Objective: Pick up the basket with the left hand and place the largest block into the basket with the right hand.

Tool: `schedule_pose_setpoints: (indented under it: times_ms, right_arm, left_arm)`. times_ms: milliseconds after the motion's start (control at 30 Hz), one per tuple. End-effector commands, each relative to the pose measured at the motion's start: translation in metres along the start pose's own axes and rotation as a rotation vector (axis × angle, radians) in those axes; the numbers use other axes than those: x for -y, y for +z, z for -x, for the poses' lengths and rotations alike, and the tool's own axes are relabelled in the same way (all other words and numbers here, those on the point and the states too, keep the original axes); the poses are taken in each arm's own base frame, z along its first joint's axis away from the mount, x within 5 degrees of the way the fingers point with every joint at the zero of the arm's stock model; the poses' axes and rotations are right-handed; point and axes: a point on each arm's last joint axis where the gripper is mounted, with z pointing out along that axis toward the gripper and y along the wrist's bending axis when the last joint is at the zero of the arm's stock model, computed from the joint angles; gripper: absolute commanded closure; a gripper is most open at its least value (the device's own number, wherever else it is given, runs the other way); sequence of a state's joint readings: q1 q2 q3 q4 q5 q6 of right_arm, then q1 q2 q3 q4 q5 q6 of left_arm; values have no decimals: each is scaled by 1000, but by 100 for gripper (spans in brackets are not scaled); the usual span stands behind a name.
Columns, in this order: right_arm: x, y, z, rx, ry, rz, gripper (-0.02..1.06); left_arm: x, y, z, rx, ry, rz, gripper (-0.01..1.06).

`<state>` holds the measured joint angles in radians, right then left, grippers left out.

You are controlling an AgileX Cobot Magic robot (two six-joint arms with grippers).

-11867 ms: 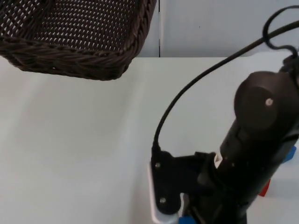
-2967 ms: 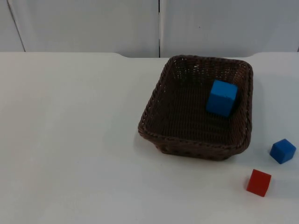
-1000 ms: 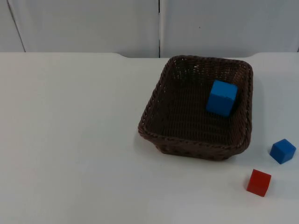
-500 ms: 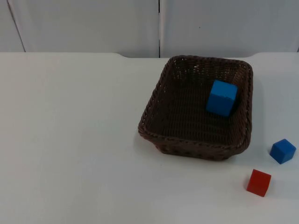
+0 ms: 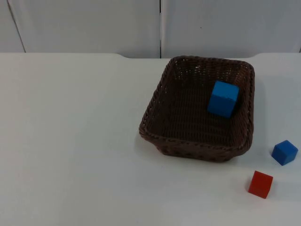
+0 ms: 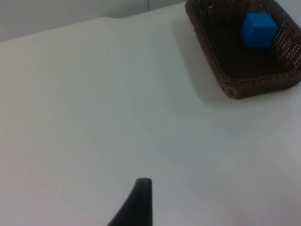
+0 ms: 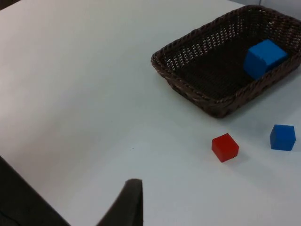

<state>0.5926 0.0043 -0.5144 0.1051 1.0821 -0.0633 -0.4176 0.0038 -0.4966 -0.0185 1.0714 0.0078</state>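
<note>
basket [image 5: 197, 141] on table [image 5: 70, 141], unmoved | large blue block [image 5: 223, 98] inside, I see | small blue block [image 5: 284, 152], red block [image 5: 260, 183] near-right | jaws: cannot tell

Three cameras, one shared wicker basket

The top view looked down and forward over the white table [image 5: 70, 141] to the grey partition wall [image 5: 94, 23]. Both wrist views looked from well back across the table, sharing the wicker basket [image 5: 155, 117] [image 6: 207, 47] [image 7: 188, 89] and the large blue block [image 5: 223, 98] [image 6: 257, 30] [image 7: 264, 57] inside it.
</note>
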Motion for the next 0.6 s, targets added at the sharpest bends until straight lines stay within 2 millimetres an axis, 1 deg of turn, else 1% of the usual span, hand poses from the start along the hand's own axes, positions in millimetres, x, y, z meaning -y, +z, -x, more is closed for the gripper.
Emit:
schedule_pose_setpoints:
  times_ms: [0,400,567]
  right_arm:
    - [0,0,0,5,1,-6,10]
    - [2,-1,0,4,-9,-22,10]
    - [4,-1,0,5,21,-48,10]
  left_arm:
    - [0,0,-1,-4,-5,3,12]
    - [0,0,-1,-4,-5,3,12]
    - [0,0,-1,-4,-5,3,12]
